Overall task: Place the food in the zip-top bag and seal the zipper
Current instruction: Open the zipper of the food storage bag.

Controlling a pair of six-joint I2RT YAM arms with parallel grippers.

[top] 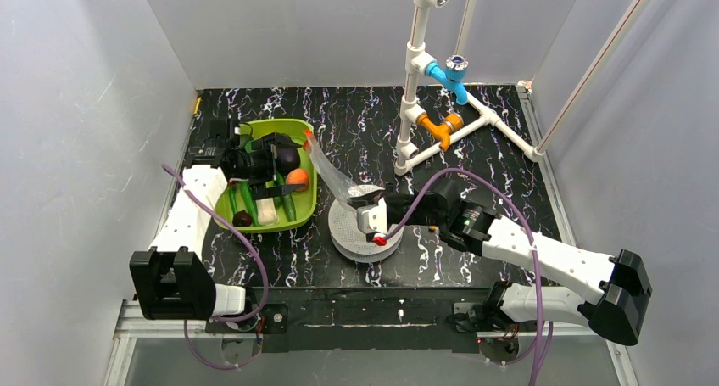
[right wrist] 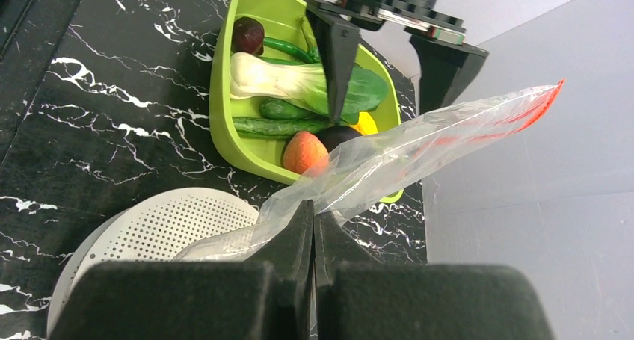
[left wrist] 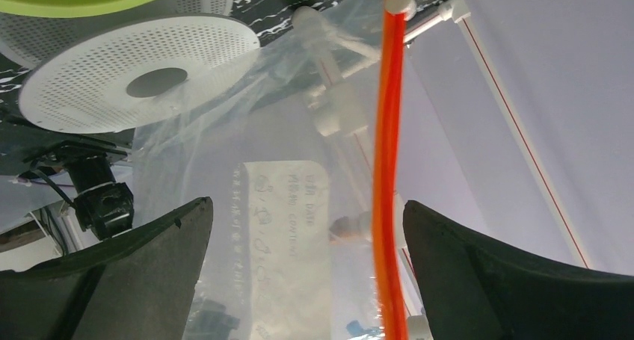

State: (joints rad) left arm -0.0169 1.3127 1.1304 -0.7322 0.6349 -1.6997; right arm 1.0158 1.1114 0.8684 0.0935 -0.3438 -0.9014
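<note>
**Left hand** (left wrist: 305, 213): open, jaws spread wide, hanging over the green tray (top: 307, 208) and gripping nothing.

**Right hand** (right wrist: 314, 224): closed, pinching the lower end of the bag (right wrist: 389, 157), out past the tray's corner and over the white perforated disc (right wrist: 172, 220).

**Bag:** clear and crinkled. It is pulled up at a slant from my right hand toward the tray, with its mouth end raised in the air beside the tray's rim, close to my left hand.

**Zipper** (left wrist: 387, 131): an orange-red strip along the bag's mouth. In my left wrist view it runs between my two fingers. I cannot tell whether it touches either one.

**Food, all lying in the tray:**
- a white-and-green leafy stalk (right wrist: 277, 82) across the middle
- long green cucumbers (right wrist: 277, 123) beside the stalk
- an orange-red round fruit (right wrist: 304, 152) at the corner of the tray nearest the bag
- a dark eggplant (right wrist: 336, 134) touching that fruit
- a yellow piece (right wrist: 365, 123) just behind the eggplant
- a dark round piece (right wrist: 247, 35) at the tray's front-left corner

**Disc:** flat on the black marbled bench (top: 356, 131), just beside the tray.

**White pipe frame** (top: 424, 89): standing on the bench, well apart from the tray.
</note>
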